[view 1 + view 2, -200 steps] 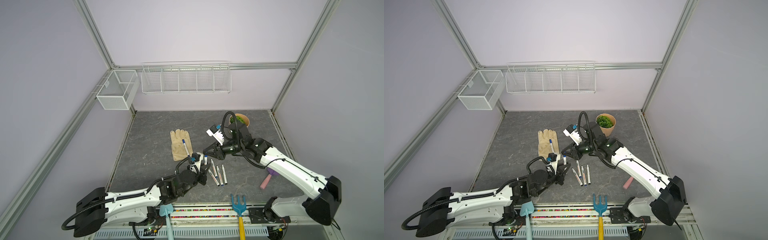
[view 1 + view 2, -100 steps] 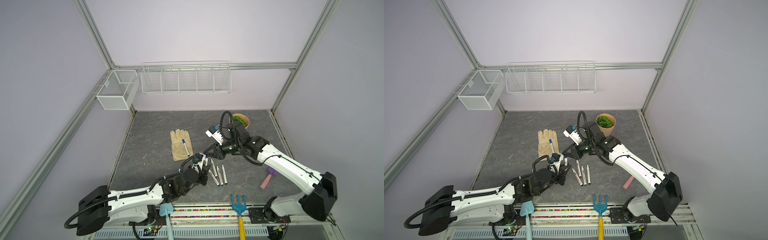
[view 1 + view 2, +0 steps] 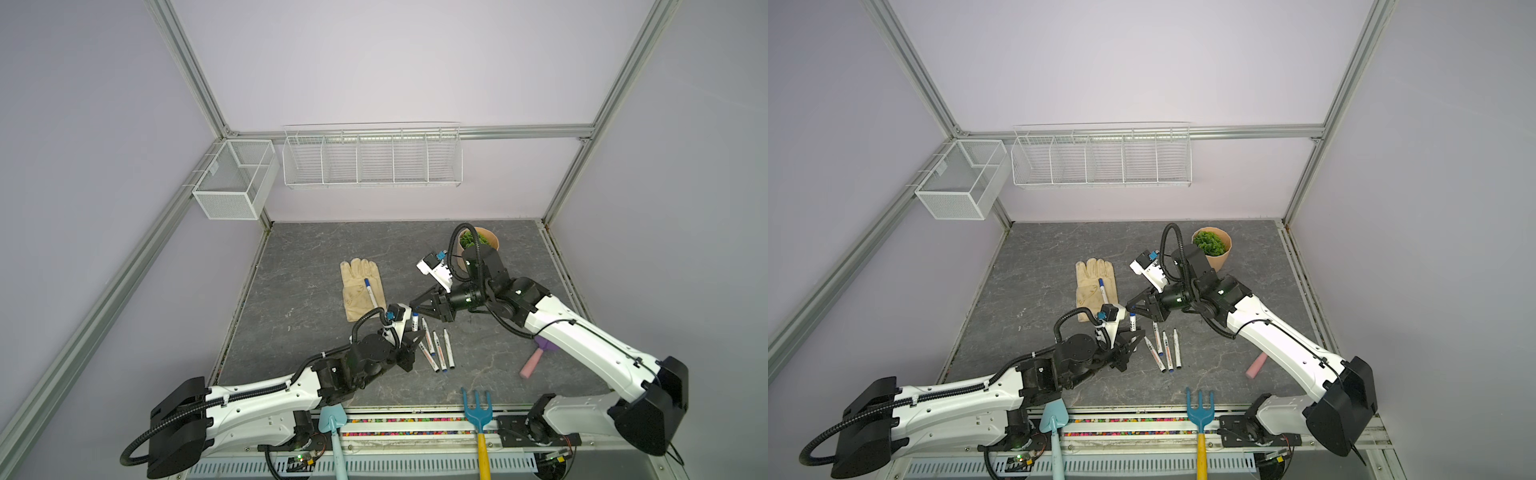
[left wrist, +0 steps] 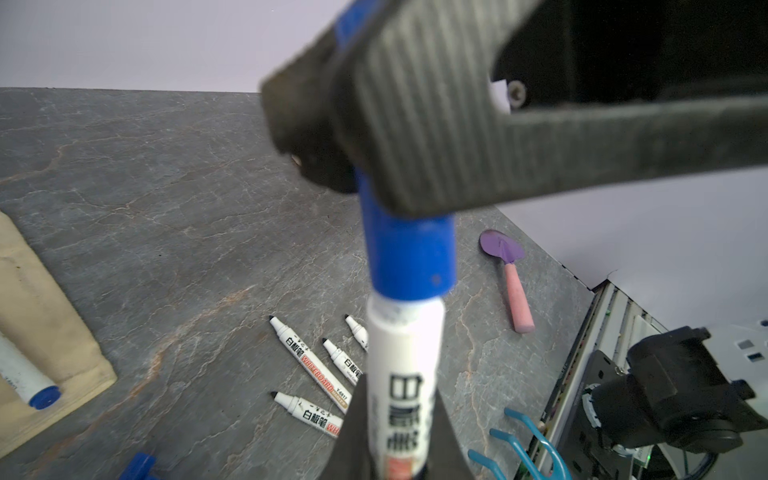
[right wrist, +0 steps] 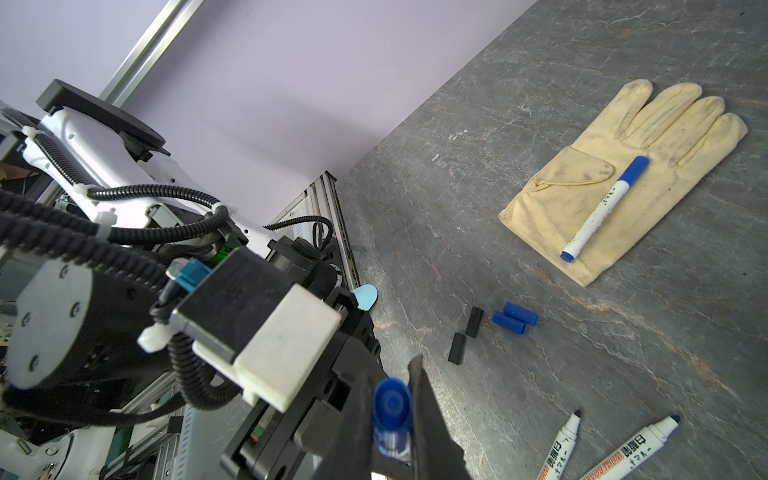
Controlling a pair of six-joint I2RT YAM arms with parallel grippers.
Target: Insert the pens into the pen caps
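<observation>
Gripping, left: my left gripper (image 4: 401, 440) had its fingers (image 4: 353, 449) closed on the printed barrel of the held pen (image 4: 401, 374), which stood near upright, clear of the table (image 3: 316, 266).
Right gripper: the right gripper (image 5: 390, 411) had its fingers (image 5: 430, 415) clamped on the blue cap (image 5: 390, 401), one finger on each side.
Cap on pen: in the left wrist view the blue cap sat on the top end of the held pen, with its rim against the white barrel. I could not tell whether it was pushed fully home.
Meeting point: in both top views the two grippers met tip to tip near the middle of the table, just beside the loose pens.
Loose pens: four loose pens (image 4: 309, 365) lay close together on the table, uncapped, dark tips bare, with neither gripper touching them.
Capped pen: the capped pen (image 5: 602, 208) lay flat across the glove (image 5: 665, 124), its cap toward the glove's fingers.
Spare caps: I noted two spare blue caps (image 5: 515, 319) touching side by side and two spare black caps (image 5: 473, 322) just beside them, all on the table near the glove.
Other items: the trowel (image 4: 511, 282), purple blade and pink handle, lay well apart toward the right. The rake (image 3: 477, 409) and scoop (image 3: 332, 419) sat at the front edge. The plant pot (image 3: 1221, 259) stood at the back right.
</observation>
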